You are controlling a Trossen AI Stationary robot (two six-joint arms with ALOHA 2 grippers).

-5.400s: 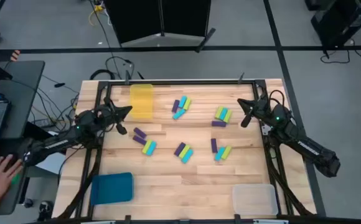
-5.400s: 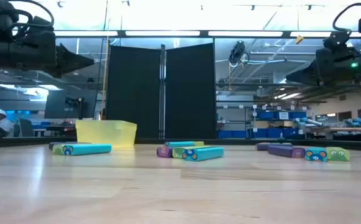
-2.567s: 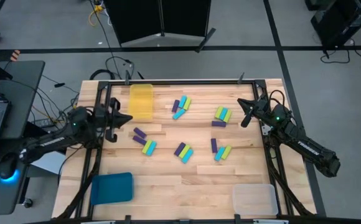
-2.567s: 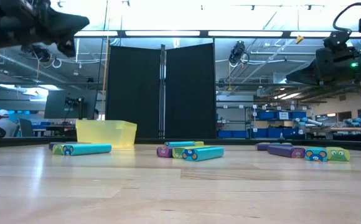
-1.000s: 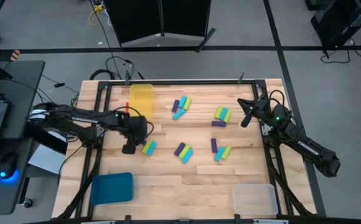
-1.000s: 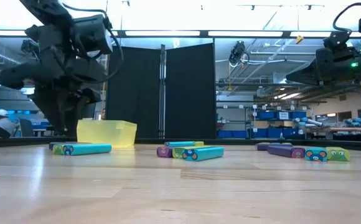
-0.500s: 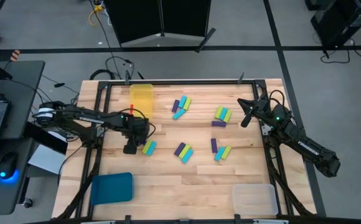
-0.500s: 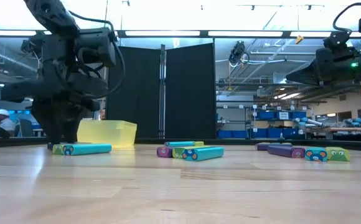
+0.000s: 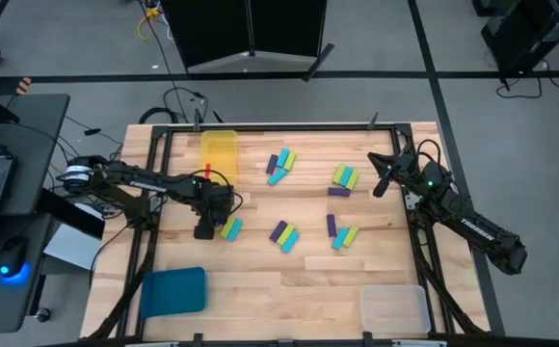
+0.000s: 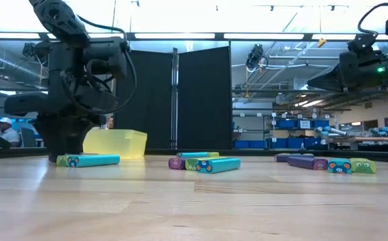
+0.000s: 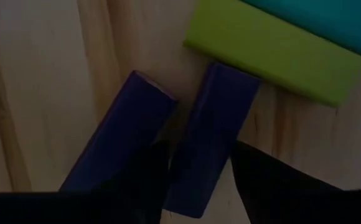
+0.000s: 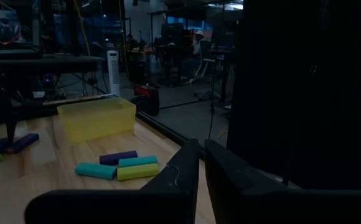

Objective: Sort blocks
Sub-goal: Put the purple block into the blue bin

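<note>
The left gripper [image 9: 205,218] is down at the table [image 9: 260,280] beside the yellow tray [image 9: 219,154], its fingers [image 11: 144,180] spread to either side of a purple block [image 11: 213,137] without closing on it. A second purple block [image 11: 121,134] lies just beside that one, and a green block [image 11: 274,53] touches its far end. Other blocks [image 9: 281,166] lie in small clusters farther from the tray. The right gripper [image 9: 376,185] hangs above the table's far side from the tray, fingers nearly together and empty.

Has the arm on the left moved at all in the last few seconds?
Yes. The left gripper turned to point down beside the yellow tray and came down onto the purple blocks.
</note>
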